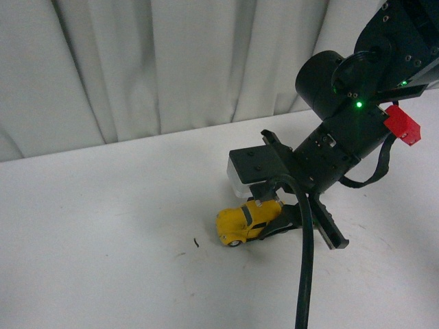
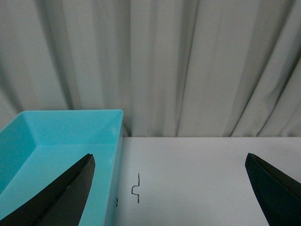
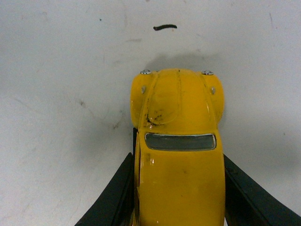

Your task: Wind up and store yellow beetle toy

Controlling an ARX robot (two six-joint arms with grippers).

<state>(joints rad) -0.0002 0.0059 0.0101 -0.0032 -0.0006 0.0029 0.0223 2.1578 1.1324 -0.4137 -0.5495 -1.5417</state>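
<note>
The yellow beetle toy (image 1: 241, 223) rests on the white table near the middle of the front view, its nose pointing left. My right gripper (image 1: 269, 219) is shut on it, a black finger pressed to each side of the body. In the right wrist view the yellow beetle toy (image 3: 178, 141) fills the middle, bonnet and windscreen facing away, with the fingers (image 3: 115, 197) hugging its flanks. My left gripper (image 2: 171, 193) is open over bare table, nothing between its dark fingertips (image 2: 70, 193).
A turquoise bin (image 2: 56, 150) stands against the curtain, beside one fingertip of the left gripper. A small black mark (image 1: 196, 241) lies on the table just ahead of the toy's nose. A white curtain (image 1: 171, 68) closes the table's far edge.
</note>
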